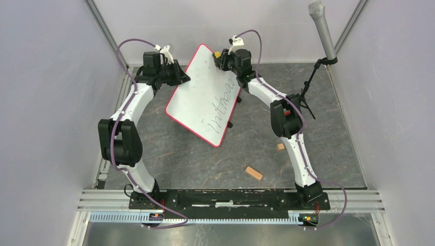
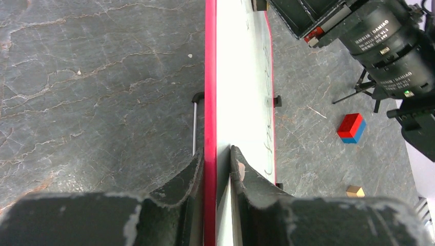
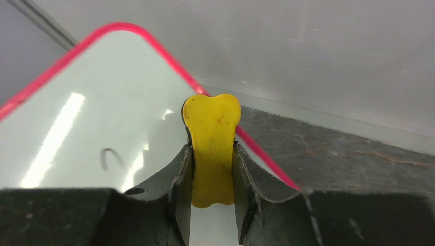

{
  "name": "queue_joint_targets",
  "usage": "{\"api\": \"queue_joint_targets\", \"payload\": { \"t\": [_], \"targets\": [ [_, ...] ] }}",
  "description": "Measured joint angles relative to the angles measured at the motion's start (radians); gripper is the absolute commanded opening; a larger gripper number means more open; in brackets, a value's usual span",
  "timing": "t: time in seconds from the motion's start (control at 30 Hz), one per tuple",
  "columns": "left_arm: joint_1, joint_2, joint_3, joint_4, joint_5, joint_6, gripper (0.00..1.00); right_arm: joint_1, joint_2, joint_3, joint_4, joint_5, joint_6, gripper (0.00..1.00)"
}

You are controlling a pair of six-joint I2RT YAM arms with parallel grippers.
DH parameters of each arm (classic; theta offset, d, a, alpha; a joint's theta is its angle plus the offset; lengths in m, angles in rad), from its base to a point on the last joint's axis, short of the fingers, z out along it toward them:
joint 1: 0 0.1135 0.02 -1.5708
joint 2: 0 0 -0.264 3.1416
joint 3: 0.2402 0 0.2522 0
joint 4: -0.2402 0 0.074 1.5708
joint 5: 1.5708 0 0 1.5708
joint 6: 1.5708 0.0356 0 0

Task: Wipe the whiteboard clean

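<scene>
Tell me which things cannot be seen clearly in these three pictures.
- Top view: the end of the writing on the board is hidden by the right gripper.
- Left wrist: the board is seen edge-on, so its writing is unreadable; the left gripper covers its near rim.
- Right wrist: the right gripper covers much of the eraser; contact with the board cannot be told.

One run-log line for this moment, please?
left gripper shut on whiteboard rim | right gripper shut on yellow eraser | handwriting unerased
</scene>
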Motion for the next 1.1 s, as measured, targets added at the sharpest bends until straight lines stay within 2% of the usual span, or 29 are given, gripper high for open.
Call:
{"api": "queue_joint_targets", "payload": {
  "t": [0.27,0.43,0.6,0.77,1.1],
  "targets": [
    [0.0,0.0,0.0,-0.001,0.0,0.0,0.02,-0.023,0.018,0.0,-0.02,0.014,-0.008,0.28],
    [-0.001,0.0,-0.001,-0.005,0.0,0.0,0.02,0.021,0.005,-0.001,-0.019,0.045,-0.058,0.28],
    [-0.003,0.0,-0.002,-0.013,-0.001,0.0,0.02,0.101,-0.087,-0.098,0.019,0.057,-0.082,0.29],
    [-0.003,0.0,-0.002,-0.014,-0.001,0.0,0.02,0.134,-0.114,-0.12,0.054,0.053,-0.08,0.29],
    [-0.003,0.0,-0.002,-0.009,0.002,0.0,0.03,0.022,-0.114,-0.228,0.055,0.026,-0.013,0.33]
  ]
}}
